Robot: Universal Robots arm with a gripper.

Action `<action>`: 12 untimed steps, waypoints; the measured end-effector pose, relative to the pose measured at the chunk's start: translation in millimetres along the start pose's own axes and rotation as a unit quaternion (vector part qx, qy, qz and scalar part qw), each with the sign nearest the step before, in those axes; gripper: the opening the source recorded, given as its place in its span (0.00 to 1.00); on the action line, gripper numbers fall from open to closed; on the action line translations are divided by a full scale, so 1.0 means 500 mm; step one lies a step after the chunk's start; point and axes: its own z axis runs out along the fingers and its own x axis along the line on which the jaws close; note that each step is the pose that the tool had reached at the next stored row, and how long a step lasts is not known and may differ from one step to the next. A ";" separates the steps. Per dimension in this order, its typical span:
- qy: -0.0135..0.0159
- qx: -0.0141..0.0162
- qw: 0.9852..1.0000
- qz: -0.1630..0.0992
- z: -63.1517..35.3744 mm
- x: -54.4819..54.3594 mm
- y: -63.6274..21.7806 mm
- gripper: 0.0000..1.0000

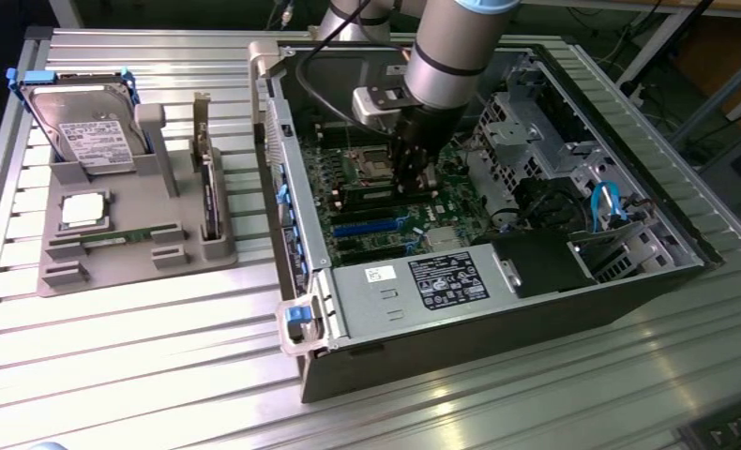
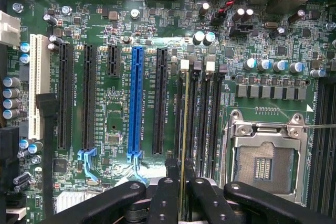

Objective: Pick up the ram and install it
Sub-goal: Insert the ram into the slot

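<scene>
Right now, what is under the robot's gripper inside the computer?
The gripper pinches the ram, seen edge-on, lined up over a black memory slot on the green motherboard. The ram covers the slot beneath, so I cannot tell whether it is seated.

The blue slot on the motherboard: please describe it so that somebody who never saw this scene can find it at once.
Look inside the open computer case, at the green motherboard. A row of long parallel slots crosses it; the blue slot lies between two black ones, and is the only blue one: the others are black or white.
</scene>
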 end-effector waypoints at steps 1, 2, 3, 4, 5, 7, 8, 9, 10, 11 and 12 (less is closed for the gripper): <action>0.000 0.000 1.000 0.000 0.001 0.000 0.000 0.14; 0.000 0.000 1.000 0.001 0.001 0.000 0.000 0.14; 0.000 0.000 1.000 0.001 0.001 0.000 0.000 0.14; 0.000 0.000 1.000 0.001 0.002 0.000 0.000 0.14; 0.000 0.000 1.000 0.001 0.002 0.000 0.000 0.14; 0.000 0.000 1.000 0.002 0.003 0.000 0.000 0.14; 0.000 0.000 1.000 0.002 0.003 0.000 0.000 0.14; 0.000 0.000 1.000 0.003 0.003 0.000 0.000 0.14; 0.000 0.000 1.000 0.003 0.004 0.000 0.000 0.14; 0.000 0.000 1.000 0.003 0.004 0.000 0.000 0.14; 0.000 0.000 1.000 0.004 0.004 0.000 0.000 0.14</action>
